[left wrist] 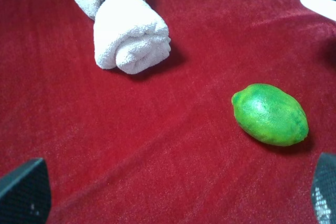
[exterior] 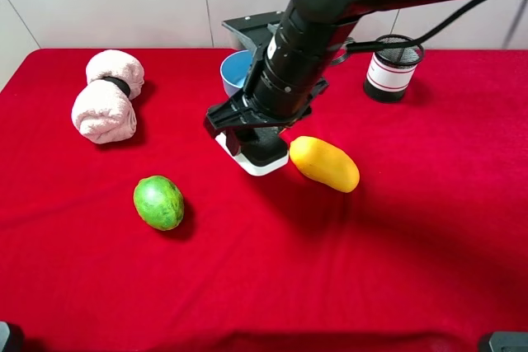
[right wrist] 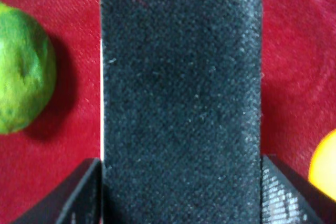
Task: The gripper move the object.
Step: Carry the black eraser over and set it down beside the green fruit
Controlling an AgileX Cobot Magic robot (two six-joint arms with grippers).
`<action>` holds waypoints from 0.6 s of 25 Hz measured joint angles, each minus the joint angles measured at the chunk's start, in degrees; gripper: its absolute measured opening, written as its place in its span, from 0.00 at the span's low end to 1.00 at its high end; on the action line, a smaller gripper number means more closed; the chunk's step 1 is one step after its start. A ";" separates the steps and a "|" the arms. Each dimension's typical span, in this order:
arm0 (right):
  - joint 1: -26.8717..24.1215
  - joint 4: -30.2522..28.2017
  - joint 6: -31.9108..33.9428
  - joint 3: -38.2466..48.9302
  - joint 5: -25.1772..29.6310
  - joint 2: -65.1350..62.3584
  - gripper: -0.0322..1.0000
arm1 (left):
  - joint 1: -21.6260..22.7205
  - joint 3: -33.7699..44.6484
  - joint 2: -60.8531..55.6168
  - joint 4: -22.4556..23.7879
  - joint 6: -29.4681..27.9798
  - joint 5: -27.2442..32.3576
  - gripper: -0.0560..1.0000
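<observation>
Board eraser (exterior: 264,157), rectangular with a black felt top and white plastic base, is just beside the yellow oval mango (exterior: 324,163), low over the red table (exterior: 412,269). Your right gripper (right wrist: 181,196) has its fingers (right wrist: 79,200) clamped on the eraser's long sides. Your left gripper (left wrist: 173,200), well apart from the mango, has its fingers spread wide.

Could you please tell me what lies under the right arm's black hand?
A flat rectangular eraser with black felt top and white plastic base, gripped between the fingers of the right hand. It is held above the red tablecloth.
</observation>
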 joint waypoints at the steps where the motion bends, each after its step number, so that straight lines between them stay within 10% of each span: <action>1: 0.07 0.00 0.00 -0.84 0.08 0.84 0.47 | 0.00 0.00 0.00 0.00 0.00 0.00 0.98; 15: 2.82 1.98 -1.89 -6.02 -1.89 6.83 0.47 | 0.00 0.00 0.00 0.00 0.00 0.00 0.98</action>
